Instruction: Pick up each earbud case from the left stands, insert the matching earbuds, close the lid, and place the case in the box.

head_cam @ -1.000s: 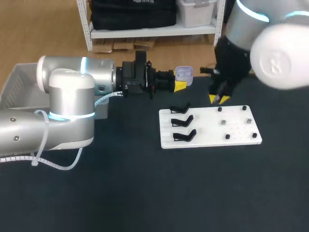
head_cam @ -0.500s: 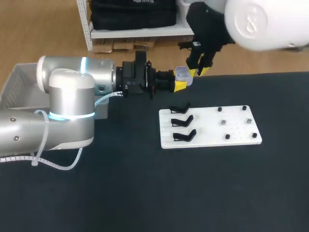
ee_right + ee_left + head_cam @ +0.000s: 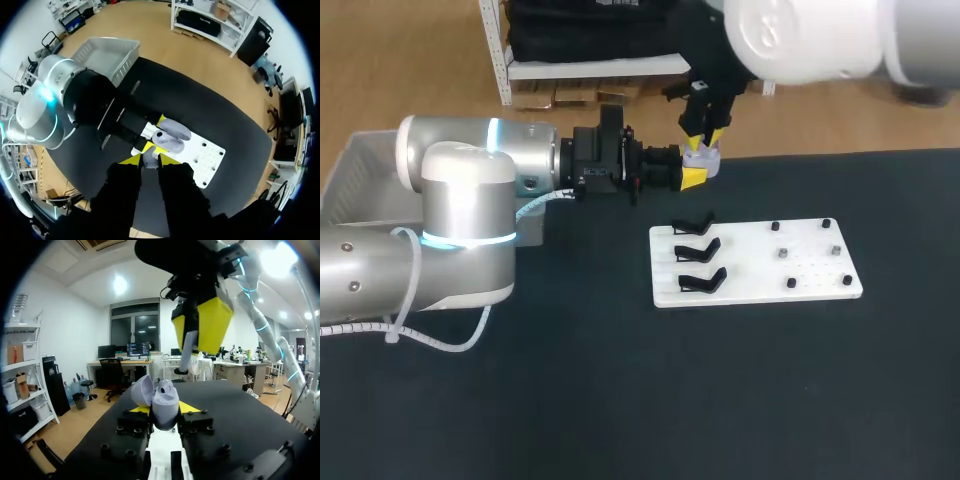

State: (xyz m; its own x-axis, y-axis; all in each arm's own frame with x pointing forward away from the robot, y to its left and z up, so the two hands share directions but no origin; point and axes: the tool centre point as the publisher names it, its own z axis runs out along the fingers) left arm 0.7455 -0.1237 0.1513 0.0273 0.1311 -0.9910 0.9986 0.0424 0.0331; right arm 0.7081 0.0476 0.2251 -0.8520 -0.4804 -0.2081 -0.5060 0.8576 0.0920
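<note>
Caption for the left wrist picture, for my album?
Left end effector holds an open earbud case; right end effector hangs above it, gripping an earbud.

Holds the left arm [image 3: 460, 200] level, coming in from the left side, wrist horizontal, left fingers [image 3: 693, 178] clamped from both sides on the earbud case [image 3: 165, 399]. Hangs the right arm [image 3: 800, 40] down from the far right, wrist vertical, right fingers [image 3: 704, 133] pinching an earbud [image 3: 185, 352] directly above the left ones.
</note>
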